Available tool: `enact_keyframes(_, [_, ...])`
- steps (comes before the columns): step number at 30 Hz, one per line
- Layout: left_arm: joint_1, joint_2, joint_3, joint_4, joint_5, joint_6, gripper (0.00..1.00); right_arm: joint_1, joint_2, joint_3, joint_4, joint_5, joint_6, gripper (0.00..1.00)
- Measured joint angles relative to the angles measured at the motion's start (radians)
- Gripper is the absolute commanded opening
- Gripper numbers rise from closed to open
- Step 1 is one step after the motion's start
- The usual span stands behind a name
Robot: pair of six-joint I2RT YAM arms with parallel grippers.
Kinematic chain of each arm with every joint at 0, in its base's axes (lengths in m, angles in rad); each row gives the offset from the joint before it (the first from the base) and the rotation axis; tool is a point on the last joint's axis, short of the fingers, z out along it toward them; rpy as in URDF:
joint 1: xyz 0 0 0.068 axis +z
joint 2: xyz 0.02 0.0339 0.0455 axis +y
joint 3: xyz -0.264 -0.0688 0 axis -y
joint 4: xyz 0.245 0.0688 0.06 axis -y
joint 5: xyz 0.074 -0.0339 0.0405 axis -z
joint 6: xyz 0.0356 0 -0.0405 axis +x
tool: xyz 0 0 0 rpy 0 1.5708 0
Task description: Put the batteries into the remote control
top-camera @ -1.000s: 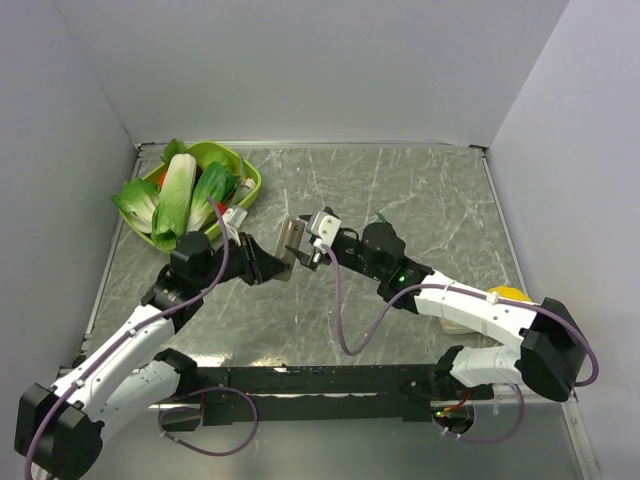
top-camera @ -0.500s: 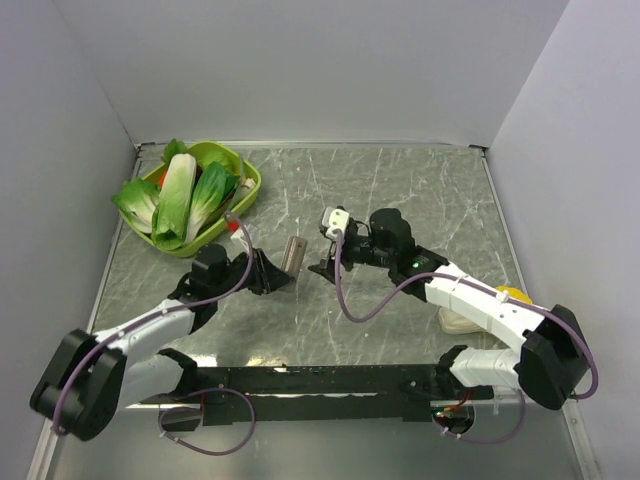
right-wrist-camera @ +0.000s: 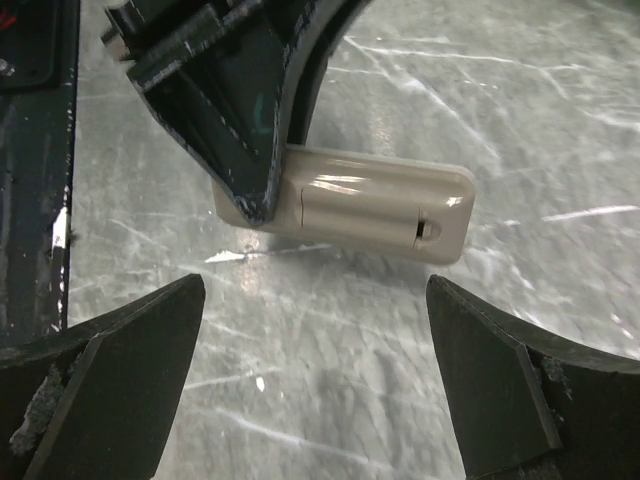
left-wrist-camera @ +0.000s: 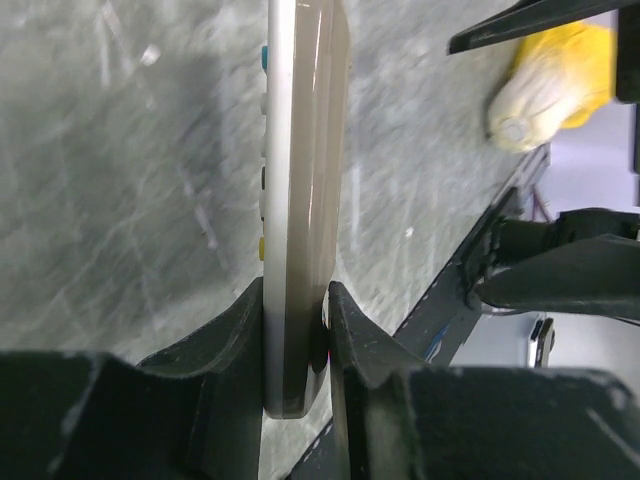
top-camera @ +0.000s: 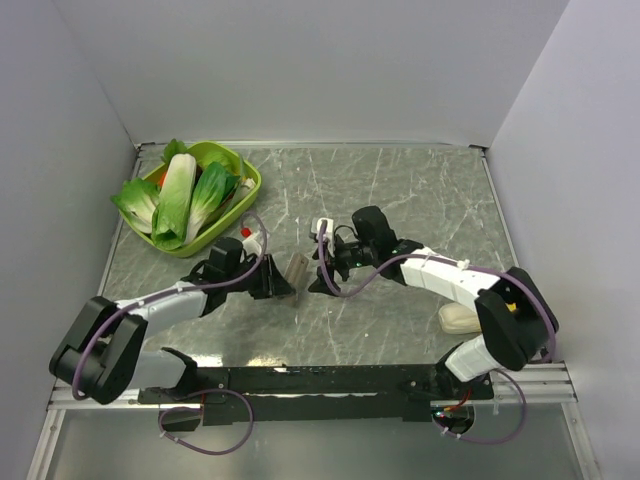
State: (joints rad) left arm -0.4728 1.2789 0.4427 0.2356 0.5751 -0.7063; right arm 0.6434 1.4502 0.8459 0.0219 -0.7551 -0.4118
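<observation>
**Grey-brown back of the remote faces your open right gripper**

Marble-patterned table (top-camera: 420, 200) lies under both arms, and the remote control (top-camera: 297, 268) sits near its middle, clamped by your left gripper (top-camera: 280, 285). In the left wrist view the two dark fingers (left-wrist-camera: 240, 330) pinch the lower end of the remote control (left-wrist-camera: 300, 200) on its face and back, so it stands on its long edge. The small coloured buttons are on one side and the plain back on the other. Whether its edge touches the table, you cannot tell.

Your left arm lies low and stretched out, its forearm almost flat, reaching in from the left of the remote. Your right arm comes in from the remote's right, elbow bent out, wrist turned toward it. The right gripper (top-camera: 322, 272) hangs just beside the remote but apart from it, jaws spread wide and holding nothing.

From the right wrist, the remote control (right-wrist-camera: 380, 200) shows its dull back — a seam and a small notch mark it — between the parted fingertips (right-wrist-camera: 130, 340).

Far to the remote's upper left stands a green bowl (top-camera: 250, 185) of leafy vegetables (top-camera: 180, 195); a cream lump (top-camera: 460, 318) lies well off to its right.
</observation>
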Motion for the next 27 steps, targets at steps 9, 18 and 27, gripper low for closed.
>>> enact_keyframes(9, [-0.001,0.127,0.037,-0.160,-0.021,0.033,0.02,0.000,0.131,-0.001,0.139,-0.063,0.051,1.00])
enact_keyframes(18, [-0.013,0.159,0.078,-0.188,-0.068,0.059,0.02,-0.008,0.249,-0.025,0.298,-0.113,0.134,1.00])
enact_keyframes(27, [-0.019,0.175,0.084,-0.178,-0.066,0.058,0.02,-0.057,0.376,-0.103,0.582,-0.201,0.310,1.00])
